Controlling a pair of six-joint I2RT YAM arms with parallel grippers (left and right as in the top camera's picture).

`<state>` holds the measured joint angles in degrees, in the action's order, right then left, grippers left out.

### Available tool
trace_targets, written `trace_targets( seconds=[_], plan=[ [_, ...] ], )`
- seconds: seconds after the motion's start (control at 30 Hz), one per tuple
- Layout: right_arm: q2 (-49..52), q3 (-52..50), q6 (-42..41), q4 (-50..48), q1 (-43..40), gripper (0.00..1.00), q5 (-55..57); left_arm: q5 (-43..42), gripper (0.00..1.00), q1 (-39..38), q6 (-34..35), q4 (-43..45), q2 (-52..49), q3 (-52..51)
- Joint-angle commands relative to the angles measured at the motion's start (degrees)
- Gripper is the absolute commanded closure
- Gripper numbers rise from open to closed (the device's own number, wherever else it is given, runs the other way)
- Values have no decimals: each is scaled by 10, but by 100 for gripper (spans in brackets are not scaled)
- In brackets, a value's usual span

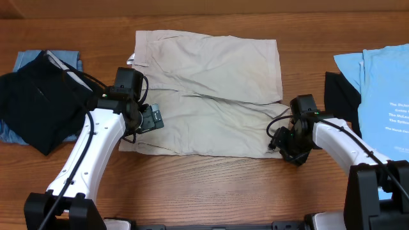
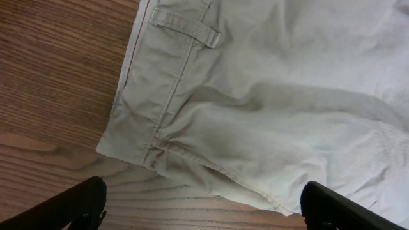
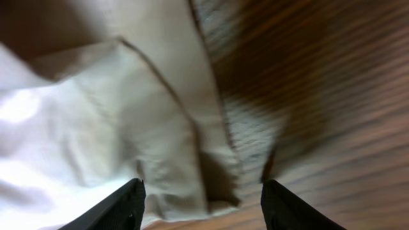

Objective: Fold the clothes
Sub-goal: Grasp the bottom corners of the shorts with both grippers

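White robot arms (image 1: 96, 147), beige trousers (image 1: 211, 89) spread out; brown wood-grain table (image 1: 211, 185)

No text readable in any view. Light blue T-shirt (image 1: 383, 83) at the right edge of the table (image 1: 211, 191) carries lines of white lettering (image 1: 399, 118), too small and cropped to read. Beige trousers (image 1: 211, 89) have a white label (image 1: 131, 61) at their left edge, illegible.

We see pale beige trousers (image 1: 211, 89) mid-frame on a brown wood-grain table (image 1: 211, 185), w/ a thin red line along the waistband edge in the left wrist view. Upper left: black garment (image 1: 38, 102) over blue denim (image 1: 25, 61). Right edge: light blue T-shirt (image 1: 383, 83) w/ white lettering.
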<state>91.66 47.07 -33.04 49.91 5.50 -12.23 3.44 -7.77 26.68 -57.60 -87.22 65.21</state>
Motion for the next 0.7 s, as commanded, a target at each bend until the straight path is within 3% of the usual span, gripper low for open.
trace_targets(
  seconds=[0.0,0.2,0.3,0.33,0.4,0.47,0.57,0.63,0.67],
  plan=[
    [-10,-3,-23,-12,0,38,-40,-3,0,3,1,0,2,-4],
    [-10,-3,-77,-19,0,40,-28,-3,0,3,1,-4,2,-4],
    [-10,-5,-77,-19,0,63,-24,-3,0,3,1,-4,2,-4],
    [-10,-9,-77,-21,0,64,-24,-3,0,3,1,-4,2,-3],
    [-10,-16,-78,-23,0,63,-22,-3,0,3,1,-4,2,-4],
    [-10,-19,-77,-15,0,43,-18,-3,0,3,1,-4,2,-4],
    [-10,-20,-78,2,0,37,-35,-3,0,3,1,-4,2,-3],
    [-10,-20,-78,-10,0,42,-43,-3,0,3,1,-4,2,-4],
    [-10,-20,-77,-18,0,49,-43,-3,0,3,1,-4,2,-4]
  ],
)
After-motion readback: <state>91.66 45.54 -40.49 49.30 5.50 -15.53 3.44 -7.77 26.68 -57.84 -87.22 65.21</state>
